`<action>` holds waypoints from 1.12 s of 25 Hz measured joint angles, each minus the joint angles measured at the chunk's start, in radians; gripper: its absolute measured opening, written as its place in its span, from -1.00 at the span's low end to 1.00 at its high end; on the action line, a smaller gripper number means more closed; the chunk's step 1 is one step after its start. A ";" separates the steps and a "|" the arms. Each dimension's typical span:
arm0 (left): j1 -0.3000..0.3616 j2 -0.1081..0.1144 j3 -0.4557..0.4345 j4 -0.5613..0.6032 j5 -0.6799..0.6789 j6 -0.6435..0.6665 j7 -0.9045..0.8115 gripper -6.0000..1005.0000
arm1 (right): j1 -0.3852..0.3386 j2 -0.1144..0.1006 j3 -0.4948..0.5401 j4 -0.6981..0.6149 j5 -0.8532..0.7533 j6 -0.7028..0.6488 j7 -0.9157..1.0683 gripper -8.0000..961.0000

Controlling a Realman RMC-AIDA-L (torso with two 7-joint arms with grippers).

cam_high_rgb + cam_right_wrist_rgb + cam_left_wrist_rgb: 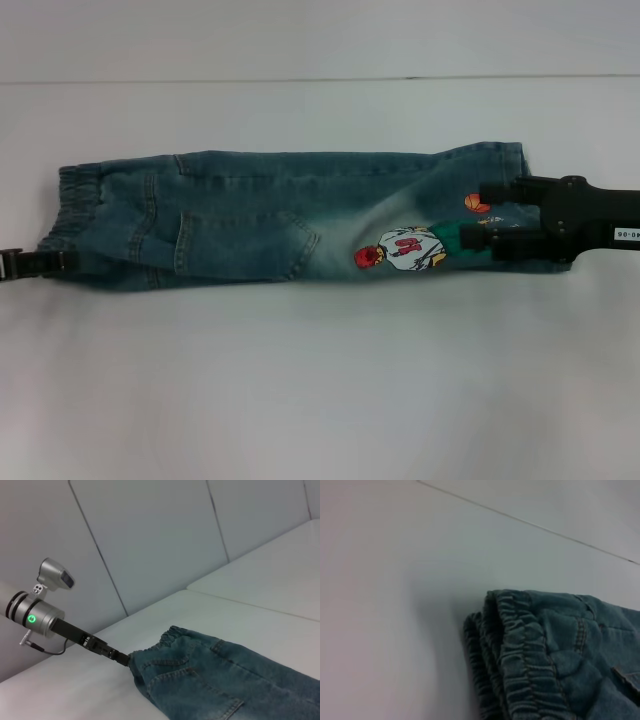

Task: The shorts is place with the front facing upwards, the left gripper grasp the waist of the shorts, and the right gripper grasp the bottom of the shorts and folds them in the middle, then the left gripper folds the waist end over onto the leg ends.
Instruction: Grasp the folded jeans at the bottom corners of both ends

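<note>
your shorts [290, 225] lie flat on the white bench [320, 390], already folded lengthwise into one narrow strip. the long axis runs straight across the head view from left to right. the waist [75, 200], with its puckered elastic, points to your robot's left; the bottom of the shorts [520, 175] points to its right. the patch pocket [245, 240] faces up near the middle, and the embroidered basketball player [405, 250] sits toward the hem end, with a small orange ball [477, 203] just beyond it.

in the left wrist view you see the waist [520, 650] stacked in several gathered layers, one over another, resting on the bench [385, 605].

the left gripper [35, 263] is at the near corner of the waist, touching the cloth; the right wrist view shows it [117, 656] meeting the denim edge there, but you cannot tell from these views whether its fingers are pinching the fabric or merely pressed against it.

the right gripper [490, 220] is over the hem end, its two fingers [495, 190] spread apart and hovering well above the denim, one near the far edge and one nearer the embroidery, nothing caught between them. its arm carries a white label [625, 233].
</note>
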 joint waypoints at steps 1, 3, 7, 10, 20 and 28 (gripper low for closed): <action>-0.003 -0.001 0.000 -0.001 0.000 -0.002 0.000 0.44 | 0.000 0.000 0.000 0.000 0.000 0.001 0.000 0.91; -0.008 -0.003 0.000 -0.002 0.000 -0.003 0.001 0.44 | 0.000 0.001 0.000 0.000 0.000 0.001 0.000 0.91; -0.011 -0.007 0.004 -0.007 0.001 -0.014 0.010 0.34 | -0.005 0.006 0.006 0.000 0.000 0.002 -0.002 0.91; -0.012 -0.007 0.008 -0.010 0.001 -0.021 0.012 0.11 | -0.008 0.009 0.009 0.000 0.001 0.004 -0.010 0.91; -0.021 -0.020 0.009 -0.010 0.001 -0.031 0.013 -0.41 | -0.005 0.009 0.011 0.025 0.002 0.030 -0.024 0.90; -0.024 -0.023 0.009 -0.018 -0.005 -0.022 0.025 -0.83 | -0.010 0.007 0.012 0.026 0.005 0.047 -0.024 0.90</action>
